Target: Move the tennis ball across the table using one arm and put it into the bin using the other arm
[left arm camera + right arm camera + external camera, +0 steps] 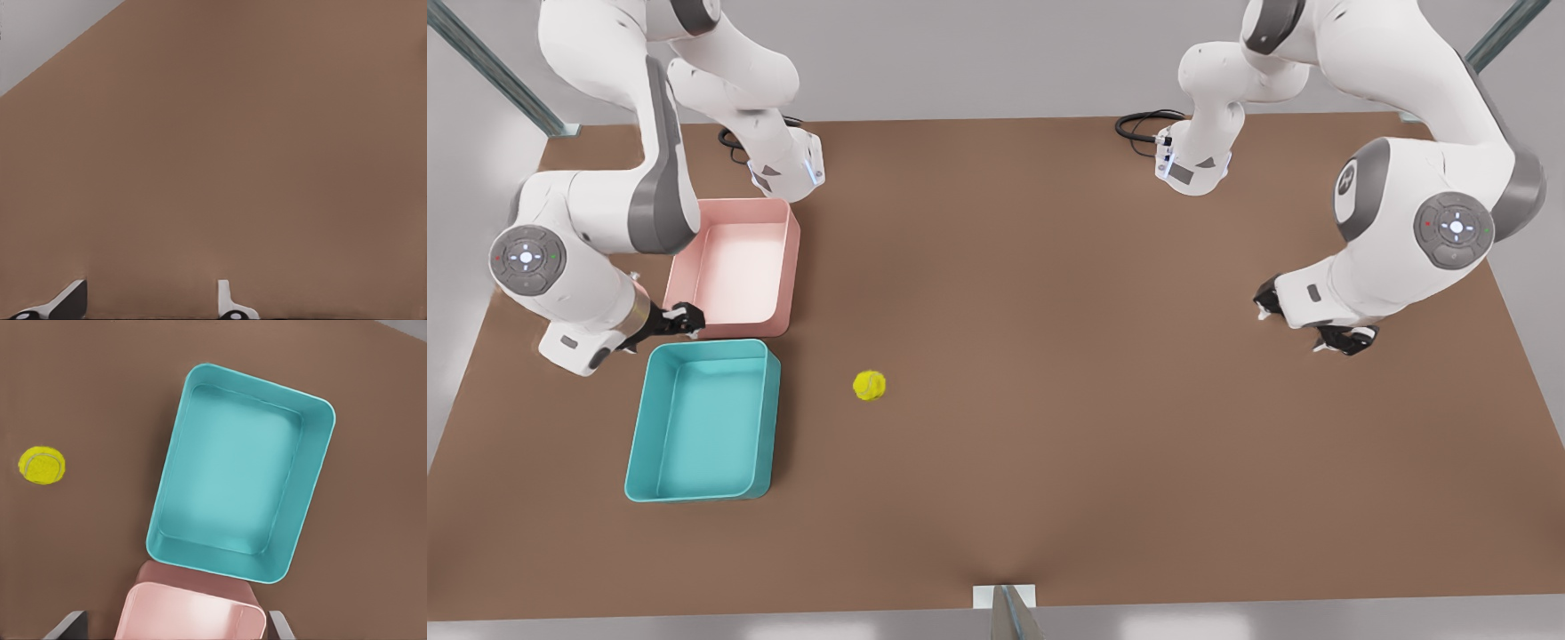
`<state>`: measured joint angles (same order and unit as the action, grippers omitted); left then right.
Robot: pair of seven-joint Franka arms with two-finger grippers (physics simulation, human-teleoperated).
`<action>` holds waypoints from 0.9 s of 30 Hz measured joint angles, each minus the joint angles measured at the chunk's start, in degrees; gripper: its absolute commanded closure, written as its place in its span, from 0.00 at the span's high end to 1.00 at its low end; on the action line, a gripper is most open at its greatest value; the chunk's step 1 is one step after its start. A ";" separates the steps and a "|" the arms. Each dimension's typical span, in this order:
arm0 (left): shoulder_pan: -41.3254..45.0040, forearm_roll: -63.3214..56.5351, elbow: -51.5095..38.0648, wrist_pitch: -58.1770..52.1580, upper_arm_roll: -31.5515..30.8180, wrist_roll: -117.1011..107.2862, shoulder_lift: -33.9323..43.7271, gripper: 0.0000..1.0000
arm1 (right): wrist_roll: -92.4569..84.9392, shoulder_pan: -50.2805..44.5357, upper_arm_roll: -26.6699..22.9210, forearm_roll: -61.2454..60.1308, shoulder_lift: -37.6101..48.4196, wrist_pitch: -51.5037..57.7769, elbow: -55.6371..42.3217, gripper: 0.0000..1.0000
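The right hand [685, 318] is hovering over the gap where the pink tray [791, 258] and the bin [770, 418] are meeting, near the desk [1094, 311] edge at the front view's left. Its fingers are standing wide apart and are holding nothing.

The left hand [1307, 322] is waiting over bare desk near the opposite edge, at the front view's right. Its fingers are also spread and gripping nothing.

The ball [869, 385] is resting on the desk, outside the bin and just beside the bin's long wall that is facing the desk's middle. It is touching neither tray.

Controlling relation:
- From the right hand, the ball is lying past the bin's near corner, toward the desk's middle and toward the edge opposite the arm bases.
- The right hand is sitting far nearer to the ball than the left hand, which is well apart from it across the desk.
- The bin's long axis is running from the base-side edge toward the opposite edge, so the ball is lying alongside a long wall, not off an end.

Judgement: the cross-desk move is looking complete. The pick and the drop into the bin are falling to the right hand.
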<state>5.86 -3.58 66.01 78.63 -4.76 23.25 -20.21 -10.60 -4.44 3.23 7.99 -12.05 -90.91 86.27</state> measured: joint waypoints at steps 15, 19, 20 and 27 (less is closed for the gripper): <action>-0.15 -0.86 0.90 -4.49 -0.59 -27.86 0.36 1.00 | 11.34 -9.61 -5.99 -2.66 -8.32 -16.76 9.23 1.00; -0.14 -0.92 1.02 -4.61 -0.59 -32.16 0.30 1.00 | 13.08 -11.99 -6.44 -3.28 -10.55 -20.03 9.29 1.00; -0.14 -0.93 1.04 -4.62 -0.59 -33.10 0.28 1.00 | 13.40 -12.65 -6.46 -3.26 -10.87 -20.47 9.34 1.00; -0.14 -0.96 1.04 -4.70 -0.59 -38.37 0.27 1.00 | 8.75 -13.61 -6.45 -0.49 -14.87 -22.10 8.95 1.00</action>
<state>5.71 -4.54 67.05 73.93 -5.35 -15.12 -19.94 -1.85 -18.05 -3.22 7.50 -26.92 -113.00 95.23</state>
